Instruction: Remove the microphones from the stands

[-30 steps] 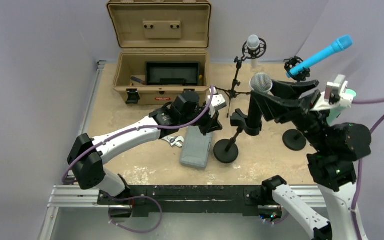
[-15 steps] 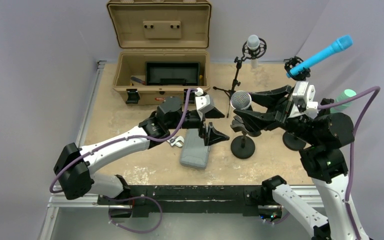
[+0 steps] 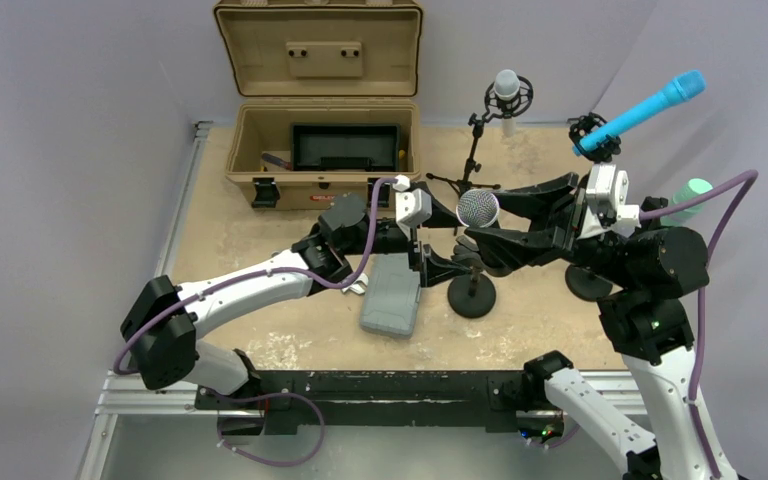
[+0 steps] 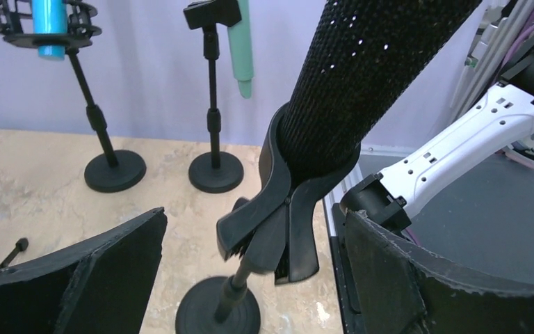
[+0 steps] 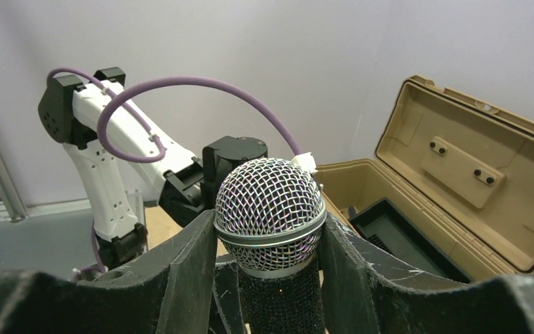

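Observation:
The microphone [image 3: 478,208] has a silver mesh head and a black body. My right gripper [image 3: 492,220] is shut on it just below the head, with a finger [image 5: 188,271] on each side of the head [image 5: 270,209]. In the left wrist view, the lower body [image 4: 361,76] sits in the black clip [image 4: 285,209] of the stand [image 3: 472,297], which leans on its round base [image 4: 219,309]. My left gripper [image 3: 447,250] is open, its fingers [image 4: 76,278] standing wide on either side of the clip without touching it.
A grey case [image 3: 392,295] lies left of the stand base. An open tan toolbox [image 3: 320,110] sits at the back. Other stands hold a white microphone [image 3: 506,88], a blue one [image 3: 640,108] and a teal one [image 3: 695,190].
My left gripper has opened and moved right to straddle the stand's clip. My right gripper has carried the microphone left and lower, and the stand has shifted with it.

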Controlling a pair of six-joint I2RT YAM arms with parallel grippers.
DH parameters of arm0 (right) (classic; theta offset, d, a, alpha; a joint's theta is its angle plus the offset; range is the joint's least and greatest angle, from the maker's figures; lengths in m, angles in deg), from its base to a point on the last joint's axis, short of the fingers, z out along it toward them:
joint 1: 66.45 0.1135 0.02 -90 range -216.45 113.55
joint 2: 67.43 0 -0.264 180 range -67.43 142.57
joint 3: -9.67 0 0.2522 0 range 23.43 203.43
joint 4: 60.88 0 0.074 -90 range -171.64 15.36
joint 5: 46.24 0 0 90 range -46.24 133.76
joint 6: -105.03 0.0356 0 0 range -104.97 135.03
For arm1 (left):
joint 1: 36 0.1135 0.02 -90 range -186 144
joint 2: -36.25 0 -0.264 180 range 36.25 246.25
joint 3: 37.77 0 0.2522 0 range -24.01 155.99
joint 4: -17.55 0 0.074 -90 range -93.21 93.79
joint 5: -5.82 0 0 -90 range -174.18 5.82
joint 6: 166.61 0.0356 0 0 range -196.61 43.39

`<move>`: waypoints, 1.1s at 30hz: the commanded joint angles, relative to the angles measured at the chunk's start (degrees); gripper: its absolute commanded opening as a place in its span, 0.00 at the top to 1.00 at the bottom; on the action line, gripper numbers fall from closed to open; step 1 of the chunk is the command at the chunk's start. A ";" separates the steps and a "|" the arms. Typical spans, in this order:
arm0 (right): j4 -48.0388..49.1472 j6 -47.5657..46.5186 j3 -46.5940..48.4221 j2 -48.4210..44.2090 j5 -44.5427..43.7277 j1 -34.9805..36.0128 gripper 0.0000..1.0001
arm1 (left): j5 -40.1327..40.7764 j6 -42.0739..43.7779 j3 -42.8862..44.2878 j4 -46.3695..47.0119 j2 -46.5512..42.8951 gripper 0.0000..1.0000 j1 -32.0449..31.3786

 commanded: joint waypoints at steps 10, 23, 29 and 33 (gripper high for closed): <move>8.91 1.22 -0.26 0.14 0.49 0.08 1.00 | -5.55 1.82 1.50 4.55 2.33 0.18 -1.79; 9.02 1.30 0.04 0.26 0.52 0.07 1.00 | -3.35 2.88 1.96 1.58 4.27 0.23 -1.79; 10.22 1.85 -0.90 -0.09 0.50 0.06 1.00 | -1.07 2.90 1.92 0.37 3.83 0.70 -1.79; 9.26 1.22 -1.21 -0.58 -0.40 0.06 1.00 | -0.08 5.28 1.86 -5.00 2.55 1.00 -1.85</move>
